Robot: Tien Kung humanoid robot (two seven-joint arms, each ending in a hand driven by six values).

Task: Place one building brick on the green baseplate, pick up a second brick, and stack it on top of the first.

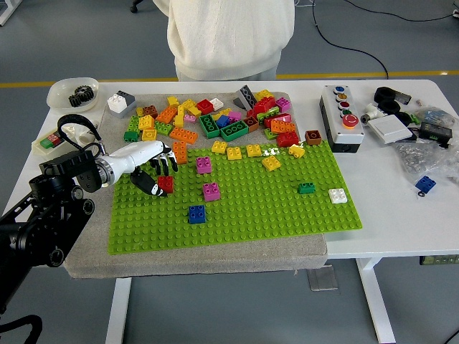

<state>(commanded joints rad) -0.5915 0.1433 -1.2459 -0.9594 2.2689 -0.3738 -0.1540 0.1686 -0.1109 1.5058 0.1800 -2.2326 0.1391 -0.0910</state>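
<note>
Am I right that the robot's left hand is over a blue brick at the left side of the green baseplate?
Not quite. The head view shows the left hand at the left side of the green baseplate, but the brick by its fingers is a red brick. The blue brick sits apart, nearer the table's front edge.

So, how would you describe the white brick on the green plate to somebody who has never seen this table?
Find the big green baseplate in the middle of the table, then go to its right edge, below the grey button box. There a white brick sits alone, just right of a small dark green brick. It is the only white brick on the studs.
</note>
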